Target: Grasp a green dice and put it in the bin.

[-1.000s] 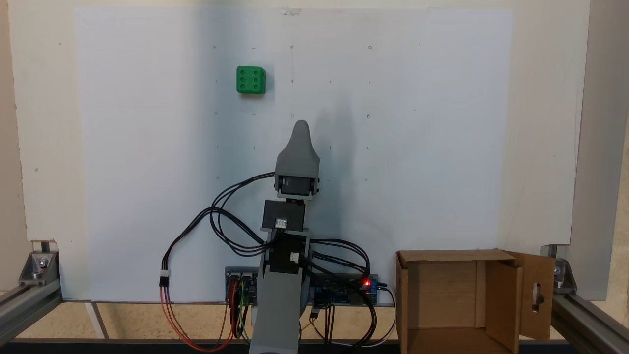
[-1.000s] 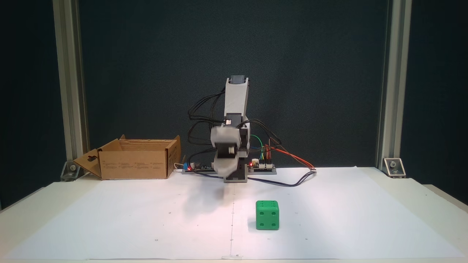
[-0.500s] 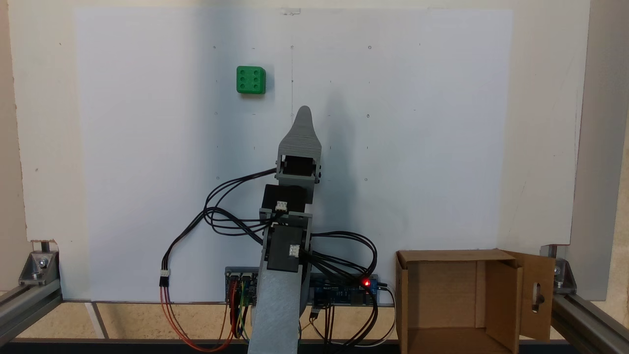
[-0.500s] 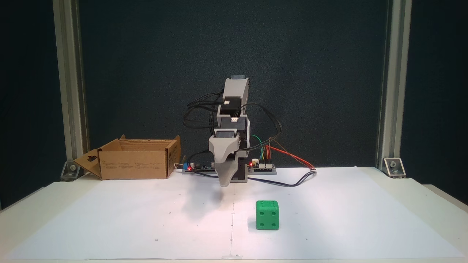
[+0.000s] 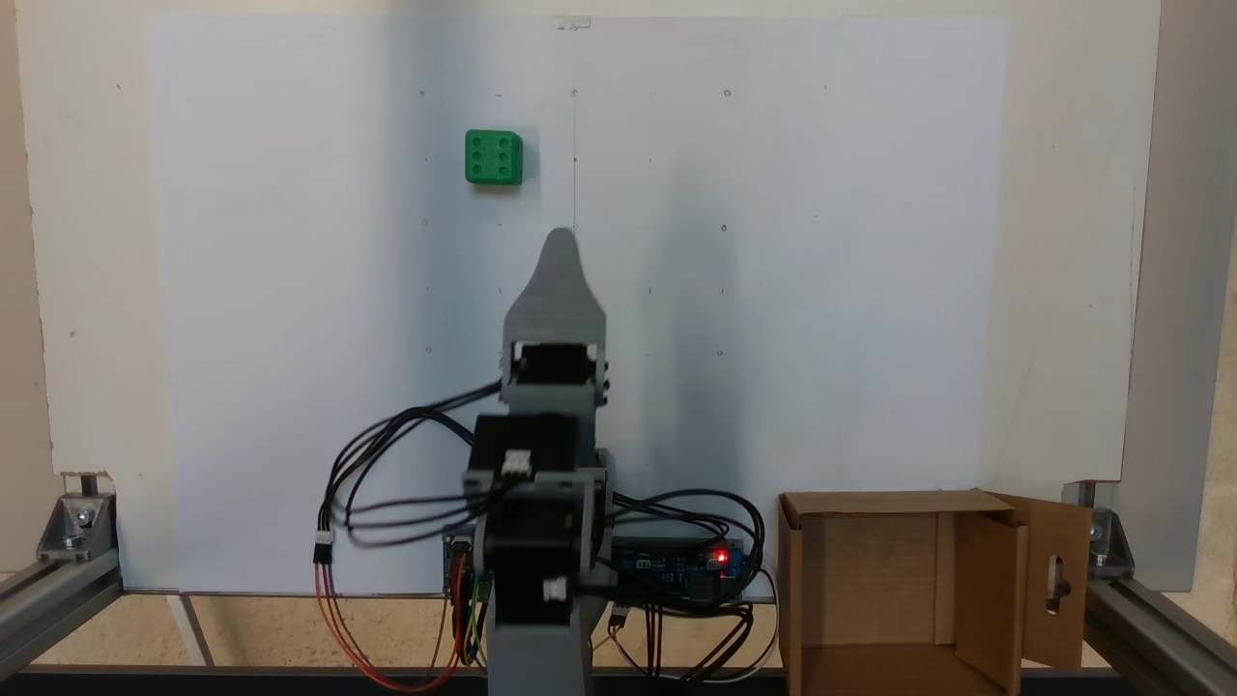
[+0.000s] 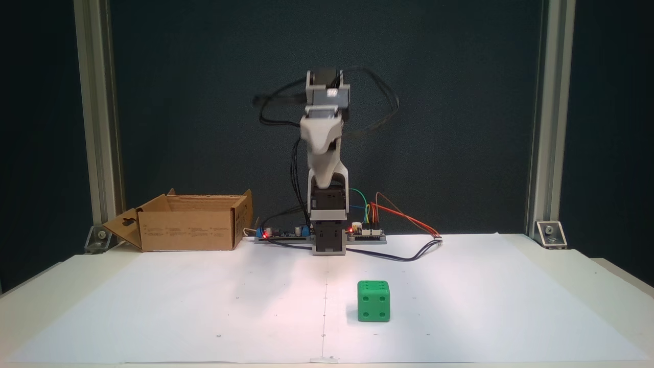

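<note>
1. The gripper (image 6: 323,184) hangs high above the worktop (image 6: 153,306), pointing mostly forward; one grey jaw hides the other, so I cannot tell whether it is apart or together.
2. The dice (image 5: 494,158) sits on the white sheet (image 5: 821,290), well apart from the gripper.
3. The bin (image 6: 189,223) stands beside the arm's base, open.

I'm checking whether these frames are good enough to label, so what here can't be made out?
- Gripper: in both fixed views one grey jaw covers the other, so open or shut cannot be told.
- Bin: its bottom is cut off by the lower edge in a fixed view; in the other, its front wall hides the inside.
- Printing on the bin's front: too small to read.
- Green dice: its underside and far faces are hidden.
</note>
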